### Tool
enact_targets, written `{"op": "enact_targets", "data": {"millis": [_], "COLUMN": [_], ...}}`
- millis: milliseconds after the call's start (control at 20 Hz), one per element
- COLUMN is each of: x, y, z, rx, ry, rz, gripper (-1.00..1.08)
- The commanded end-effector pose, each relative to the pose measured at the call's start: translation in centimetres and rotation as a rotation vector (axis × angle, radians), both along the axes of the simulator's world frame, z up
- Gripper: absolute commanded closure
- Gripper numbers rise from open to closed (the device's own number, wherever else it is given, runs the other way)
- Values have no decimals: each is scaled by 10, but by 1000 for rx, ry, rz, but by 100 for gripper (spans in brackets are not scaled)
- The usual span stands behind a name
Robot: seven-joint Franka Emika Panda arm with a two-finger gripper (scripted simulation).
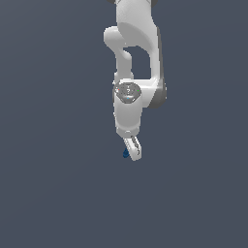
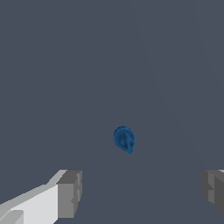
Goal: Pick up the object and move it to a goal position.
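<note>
The object (image 2: 124,139) is a tiny dark blue teardrop lying on the flat grey surface. The wrist view shows it between and beyond my two grey fingertips (image 2: 70,194), which stand wide apart with nothing between them. My gripper (image 2: 142,192) is open and does not touch the object. In the exterior view the white arm hangs down from above, and the gripper (image 1: 132,148) is just over the object (image 1: 125,153), which peeks out as a small blue speck at the exterior view's left of the fingers.
A plain dark grey surface (image 1: 58,193) fills both views. No other objects, containers or edges show.
</note>
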State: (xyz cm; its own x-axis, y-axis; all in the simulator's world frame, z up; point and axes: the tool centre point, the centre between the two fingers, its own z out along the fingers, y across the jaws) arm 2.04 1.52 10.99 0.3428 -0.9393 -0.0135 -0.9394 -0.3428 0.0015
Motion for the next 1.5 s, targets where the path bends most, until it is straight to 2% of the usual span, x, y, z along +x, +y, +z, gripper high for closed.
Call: {"op": "enact_targets", "data": {"millis": [0,300,650,1150,1450], "x": [1,3,5,5,4], "y": [-1,-4,-6,-6,-7], "z": [-4,-11,-16,-21,-47], "rx": [-2,-8,-12,-13,-13], "ry": [0,-2,-3,-4,-4], "rz": [-73,-212,-308,-329,-332], "gripper": [-92,-92,-92,-92,-92]}}
